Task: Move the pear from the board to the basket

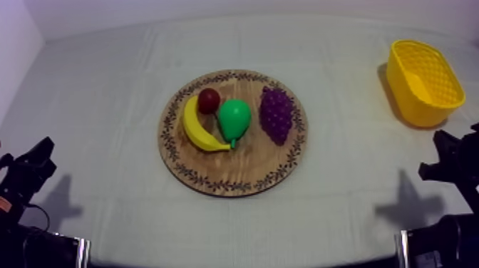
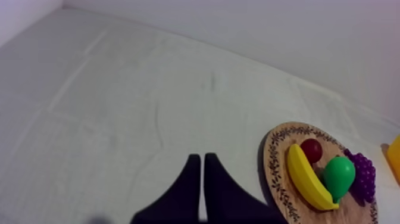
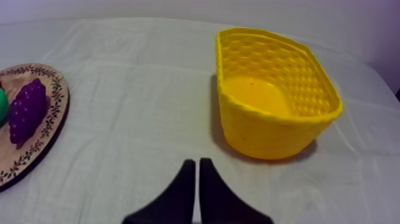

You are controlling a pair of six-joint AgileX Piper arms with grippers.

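Pear [image 1: 234, 119] on board [image 1: 221, 169] between banana [image 1: 195, 128] and grapes [image 1: 276, 114]; basket [image 1: 413, 105] far right; left gripper [image 2: 202, 162], right gripper [image 3: 197, 165] clenched, empty.

The left claw [image 2: 201, 158] is pointing out across the tabletop [image 2: 119, 107], its two black fingers lying pressed together as a narrow wedge, gripping nothing. Near it, the round wooden board [image 2: 275, 164] with the patterned rim is lying flat on the grey-white cloth. On the board, the banana [image 2: 306, 179] is lying on the side nearest the claw. The small red fruit [image 2: 311, 150] is sitting at the banana's far end. The pear [image 2: 339, 176] is resting just beside the banana, between it and the bunch of grapes [image 2: 363, 176]. Beyond the grapes, an edge of the yellow basket [image 2: 394, 158] is showing.
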